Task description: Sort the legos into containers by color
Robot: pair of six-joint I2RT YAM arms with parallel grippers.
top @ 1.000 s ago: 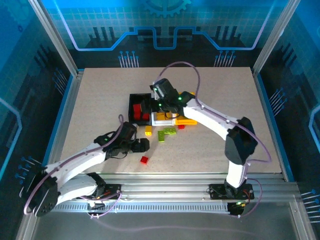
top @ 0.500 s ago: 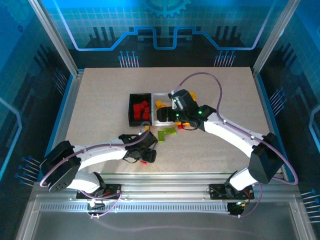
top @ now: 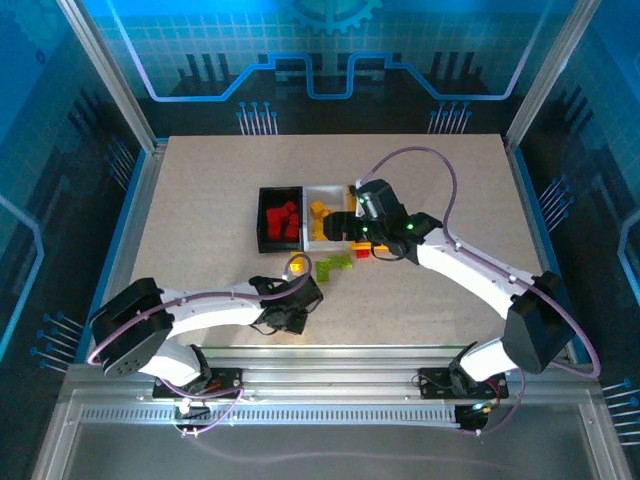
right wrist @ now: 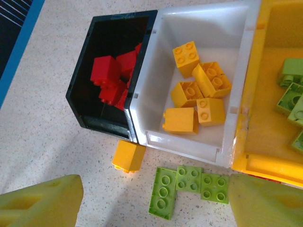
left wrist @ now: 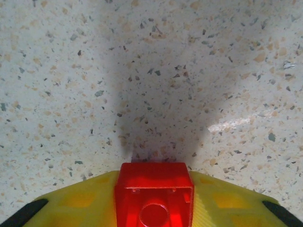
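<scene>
**While left gripper (top: 287, 319) pinches small red plastic toy brick (left wrist: 154, 191), right gripper (right wrist: 154, 203) hangs spread**

I see that brick near the speckled table's (top: 200, 200) front edge, apart from the bins. Loose lime green plastic bricks (right wrist: 189, 187) and one yellow-orange plastic brick (right wrist: 129, 156) lie just beside the black plastic bin (right wrist: 80, 101) holding red bricks (right wrist: 106, 71). The white plastic bin (right wrist: 182, 144) holds yellow-orange bricks (right wrist: 199, 85), and the yellow plastic bin (right wrist: 265, 163) holds green bricks (right wrist: 293, 94).

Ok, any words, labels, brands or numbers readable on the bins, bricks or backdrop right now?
No text can be read anywhere.
black bin: possibly faint raised marks on its far rim, too small to read.
white bin, yellow bin, legos: no lettering visible.
back wall: gear and circuit-line graphics, no words.
</scene>
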